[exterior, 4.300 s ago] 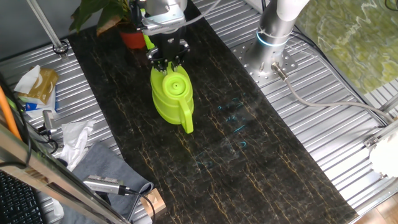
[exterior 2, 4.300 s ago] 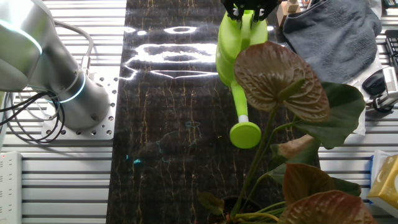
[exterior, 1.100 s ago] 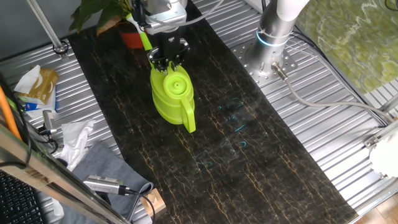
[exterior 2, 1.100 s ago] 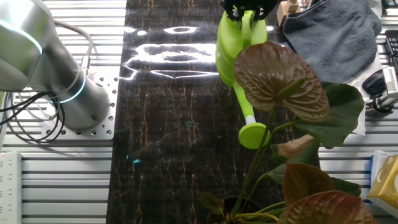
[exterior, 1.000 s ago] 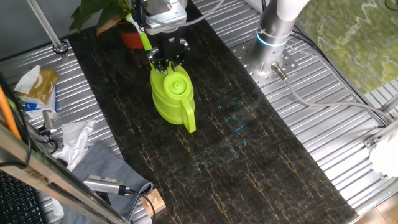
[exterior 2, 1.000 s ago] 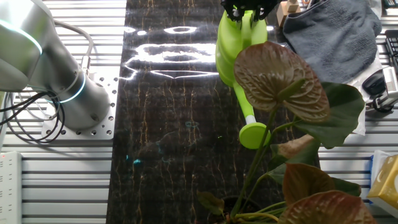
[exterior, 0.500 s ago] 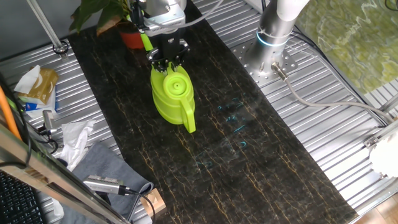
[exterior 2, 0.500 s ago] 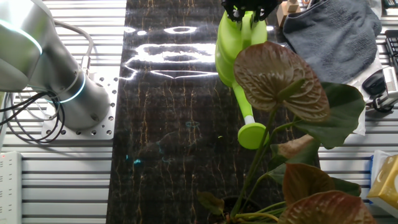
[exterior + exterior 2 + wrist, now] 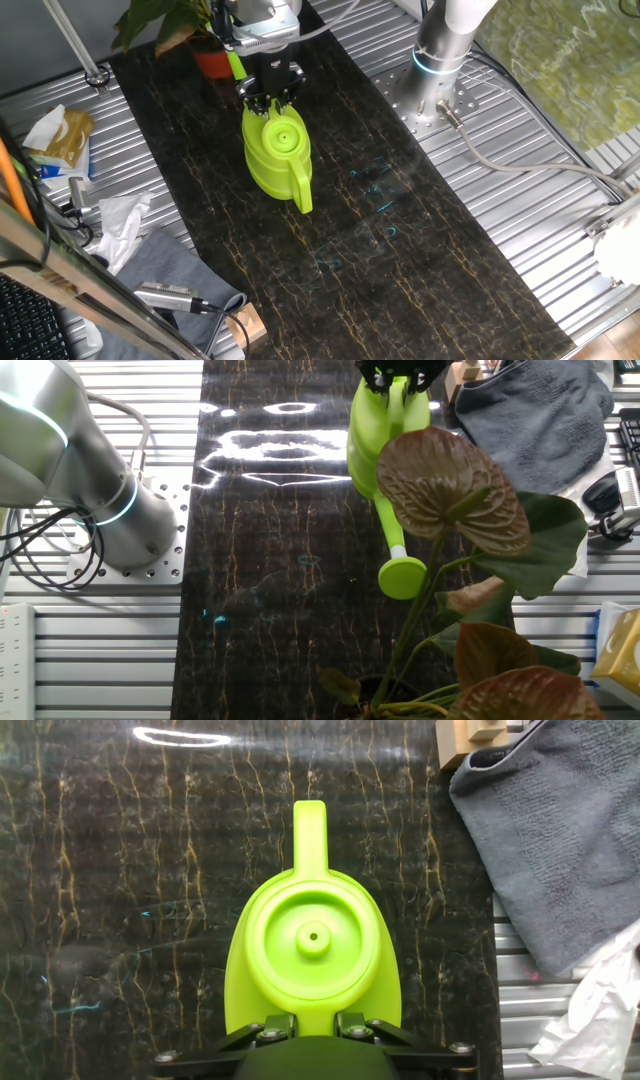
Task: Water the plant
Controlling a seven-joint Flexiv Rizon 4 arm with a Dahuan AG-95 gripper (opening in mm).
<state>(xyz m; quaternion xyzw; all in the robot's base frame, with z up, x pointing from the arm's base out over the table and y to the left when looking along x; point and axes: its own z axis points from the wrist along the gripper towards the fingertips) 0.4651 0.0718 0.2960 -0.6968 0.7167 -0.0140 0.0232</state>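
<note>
The plant [image 9: 165, 22] has broad dark leaves and a red-orange pot [image 9: 213, 63] at the far end of the dark mat. In the other fixed view its leaves [image 9: 450, 485] fill the near right and the pot is hidden. My gripper [image 9: 270, 97] is shut on the neck of a lime-green watering can [image 9: 277, 152], also seen in the other fixed view [image 9: 400, 375]. In the hand view the gripper [image 9: 310, 1022] clamps the can [image 9: 312, 960] from both sides, handle pointing away. The spout head [image 9: 402, 577] sits beside the plant's stem. I cannot tell whether the can touches the mat.
A grey cloth [image 9: 560, 840] and a wooden block [image 9: 470, 740] lie to the near left of the can. The robot base [image 9: 440, 60] stands on the metal table. Bags and crumpled paper [image 9: 115, 225] lie at the mat's left side.
Since 4.3 s ago the can has turned a little, swinging its spout head toward the plant. In the last half second the spout head eased slightly back.
</note>
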